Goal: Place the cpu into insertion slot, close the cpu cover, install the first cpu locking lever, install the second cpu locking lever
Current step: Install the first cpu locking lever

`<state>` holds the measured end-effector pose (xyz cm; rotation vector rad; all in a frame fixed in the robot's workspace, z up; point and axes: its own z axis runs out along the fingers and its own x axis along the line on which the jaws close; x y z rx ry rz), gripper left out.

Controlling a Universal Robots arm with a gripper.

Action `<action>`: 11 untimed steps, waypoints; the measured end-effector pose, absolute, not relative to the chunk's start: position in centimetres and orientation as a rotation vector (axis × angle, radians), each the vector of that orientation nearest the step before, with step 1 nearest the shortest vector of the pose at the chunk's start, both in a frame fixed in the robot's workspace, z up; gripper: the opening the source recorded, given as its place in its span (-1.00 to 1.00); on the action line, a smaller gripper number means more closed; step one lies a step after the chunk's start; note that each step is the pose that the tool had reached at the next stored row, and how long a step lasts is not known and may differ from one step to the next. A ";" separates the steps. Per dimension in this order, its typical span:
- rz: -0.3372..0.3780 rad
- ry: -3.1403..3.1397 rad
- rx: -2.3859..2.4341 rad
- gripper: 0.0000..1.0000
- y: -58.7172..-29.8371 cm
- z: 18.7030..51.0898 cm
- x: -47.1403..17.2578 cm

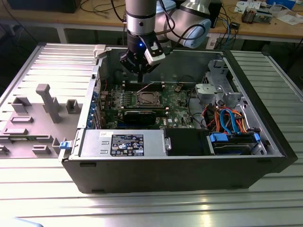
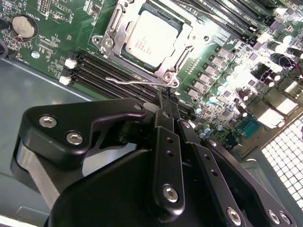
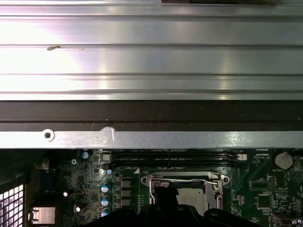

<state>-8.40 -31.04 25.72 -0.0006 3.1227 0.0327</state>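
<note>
End effector [image 2: 165,98] pinched closed, near seated cpu [image 2: 152,37]

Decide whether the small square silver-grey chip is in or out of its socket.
In: the small square silver-grey chip lies flat on the green circuit board, the thin silver frame plate down around its edges.

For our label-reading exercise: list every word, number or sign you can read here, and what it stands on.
Nothing reads clearly.
Black label on the silver power supply: print too small.
White sticker beside it: too small.
Markings on the cpu top: blurred.
White lettering on the green circuit board: too small.
</note>
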 end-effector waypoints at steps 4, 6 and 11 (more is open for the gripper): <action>0.033 3.123 -0.001 -0.79 -31.0 25.7 -8.4; 0.033 3.123 -0.001 -0.79 -31.0 25.7 -8.4; 0.034 3.123 -0.001 -0.79 -31.0 25.7 -8.4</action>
